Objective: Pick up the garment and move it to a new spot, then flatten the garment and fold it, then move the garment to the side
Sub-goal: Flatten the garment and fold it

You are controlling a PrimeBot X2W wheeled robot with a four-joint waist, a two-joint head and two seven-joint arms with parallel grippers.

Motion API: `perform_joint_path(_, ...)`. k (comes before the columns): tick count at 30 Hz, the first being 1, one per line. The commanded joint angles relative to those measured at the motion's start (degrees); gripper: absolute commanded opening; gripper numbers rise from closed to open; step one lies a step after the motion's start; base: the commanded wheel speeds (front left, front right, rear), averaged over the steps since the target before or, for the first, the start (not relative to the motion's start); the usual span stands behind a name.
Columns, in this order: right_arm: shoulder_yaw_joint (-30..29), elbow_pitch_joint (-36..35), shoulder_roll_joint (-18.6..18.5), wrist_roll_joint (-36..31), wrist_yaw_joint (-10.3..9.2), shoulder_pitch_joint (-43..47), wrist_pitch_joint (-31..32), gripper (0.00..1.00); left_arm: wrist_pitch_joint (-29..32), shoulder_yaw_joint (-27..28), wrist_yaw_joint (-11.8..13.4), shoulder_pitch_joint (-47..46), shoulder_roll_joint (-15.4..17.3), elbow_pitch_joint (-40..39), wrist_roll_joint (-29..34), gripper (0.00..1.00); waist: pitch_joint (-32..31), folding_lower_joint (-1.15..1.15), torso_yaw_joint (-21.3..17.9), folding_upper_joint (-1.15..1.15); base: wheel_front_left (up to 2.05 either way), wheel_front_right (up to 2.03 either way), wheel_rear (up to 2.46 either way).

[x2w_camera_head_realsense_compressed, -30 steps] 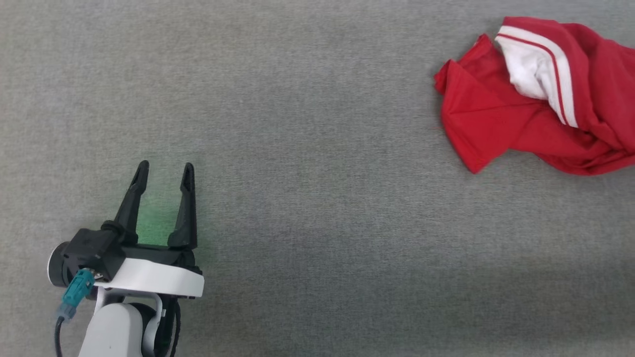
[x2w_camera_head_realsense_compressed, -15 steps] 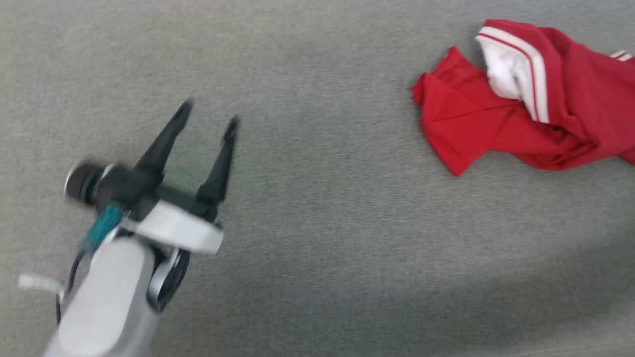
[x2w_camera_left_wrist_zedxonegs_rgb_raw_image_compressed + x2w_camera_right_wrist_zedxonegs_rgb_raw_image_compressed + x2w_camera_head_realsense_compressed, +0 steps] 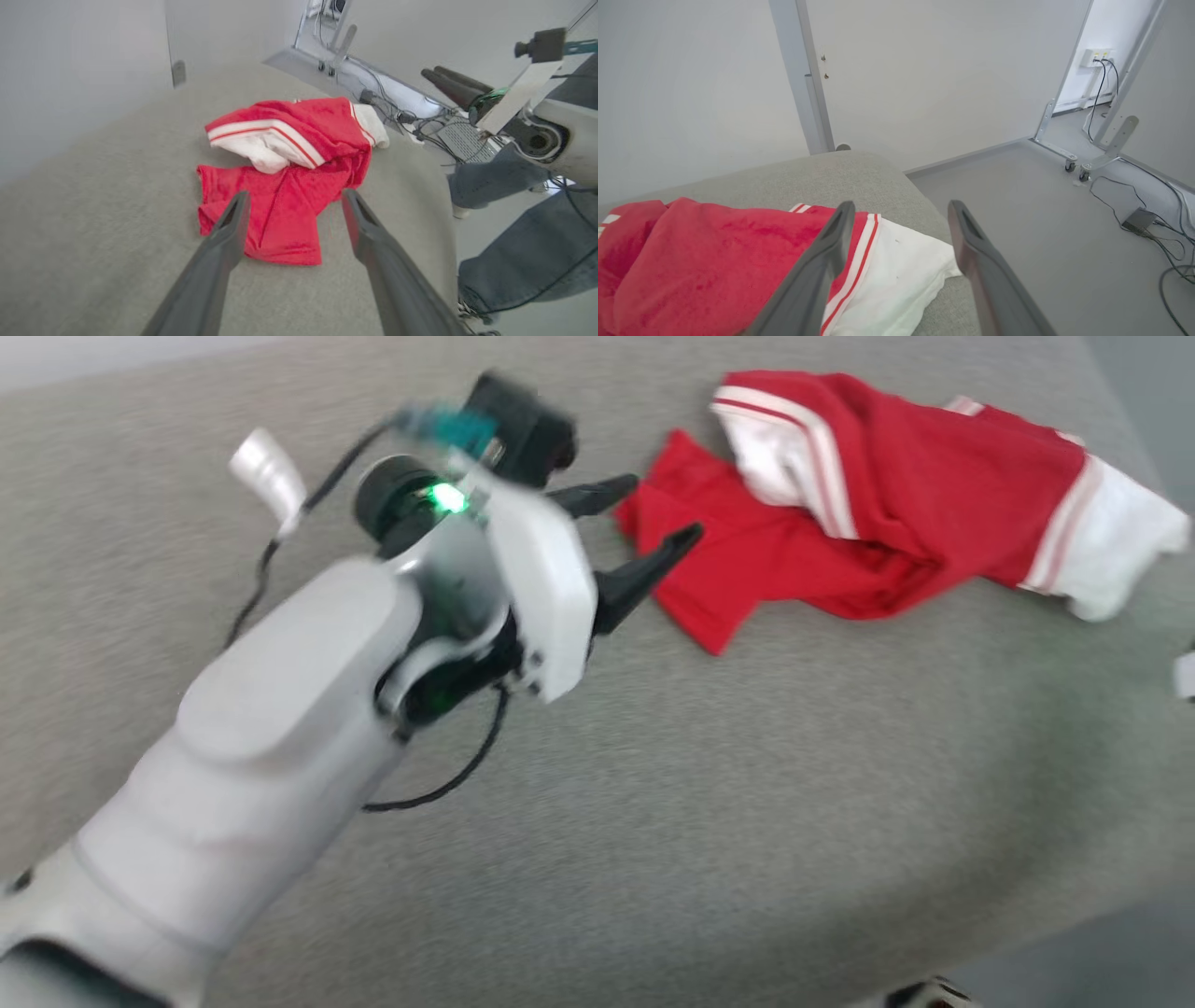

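Where the grey cloth-covered surface [image 3: 747, 784] rounds off at its far right corner, the garment [image 3: 896, 495] lies crumpled, red with white panels and striped trim, its white end reaching the surface's edge. The left gripper [image 3: 665, 506] hangs at the garment's left red flap with its jaws apart and nothing held. Whether its fingertips touch the cloth cannot be told from the blurred head view. The right gripper [image 3: 901, 205] hangs short of the white end at the edge, jaws likewise spread, nothing clamped between them. Beyond the surface a smooth grey floor [image 3: 1017, 196] runs to plain pale walls [image 3: 924, 70], and a grey door post [image 3: 803, 84] rises behind the surface. A metal frame [image 3: 1046, 116] on castors stands on the floor, with a tangle of black cables [image 3: 411, 122] lying near it. A person's legs [image 3: 504, 179] in blue jeans stand just beside the surface's right edge.
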Motion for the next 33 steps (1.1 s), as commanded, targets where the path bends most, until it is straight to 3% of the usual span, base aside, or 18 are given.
perform_joint_path(1,-0.37,-1.72,1.77,-0.92,-0.04,1.24,-0.25,1.0,3.09,-0.61,0.05,-2.01,-0.89,2.57,-3.34,1.0,1.08,0.0,-3.09,0.0,0.0,0.0,0.0)
perform_joint_path(5,-0.45,-5.98,5.65,-2.54,-0.04,2.94,-0.25,1.0,11.73,-1.77,0.05,-7.87,-3.97,11.65,-10.69,1.0,3.32,0.0,-7.03,0.0,0.0,0.0,0.0)
perform_joint_path(10,0.63,-8.41,8.79,-3.49,-0.04,3.41,-0.26,1.0,15.99,-0.91,0.13,-13.38,-6.27,21.88,-13.54,1.0,5.64,0.0,-10.69,0.0,0.0,0.0,0.0)
perform_joint_path(18,3.11,-11.87,12.91,-4.23,-0.04,3.55,-0.26,1.0,15.67,0.89,0.08,-20.73,-10.14,38.62,-15.28,1.0,8.48,0.0,-16.48,0.0,0.0,0.0,0.0)
perform_joint_path(27,3.04,-14.74,14.17,-4.7,-0.04,4.68,-0.27,1.0,14.97,-0.37,0.05,-22.38,-12.07,43.68,-15.82,1.0,9.93,0.0,-17.61,0.0,0.0,0.0,0.0)
perform_joint_path(28,2.99,-14.96,14.15,-4.7,-0.04,4.77,-0.27,1.0,14.59,-0.02,0.05,-22.47,-12.23,43.61,-16.17,0.84,10.0,0.0,-17.61,0.0,0.0,0.0,0.0)
perform_joint_path(29,2.91,-15.08,14.18,-4.69,-0.04,4.83,-0.27,1.0,13.82,0.29,0.05,-22.74,-12.27,43.59,-16.47,0.51,10.06,0.0,-17.62,0.0,0.0,0.0,0.0)
perform_joint_path(30,2.88,-15.1,14.19,-4.79,-0.04,4.93,-0.27,1.0,12.95,0.4,0.05,-23.09,-12.18,43.6,-16.61,0.35,10.12,0.0,-17.63,0.0,0.0,0.0,0.0)
perform_joint_path(31,2.95,-15.08,14.2,-4.88,-0.04,4.98,-0.27,1.0,12.15,0.45,0.05,-23.23,-12.12,43.67,-16.7,0.0,10.14,0.0,-17.64,0.0,0.0,0.0,0.0)
perform_joint_path(33,3.25,-15.11,14.26,-5.1,-0.04,4.82,-0.27,1.0,11.09,0.31,0.05,-22.95,-12.2,43.21,-17.08,0.0,10.09,0.0,-17.65,0.0,0.0,0.0,0.0)
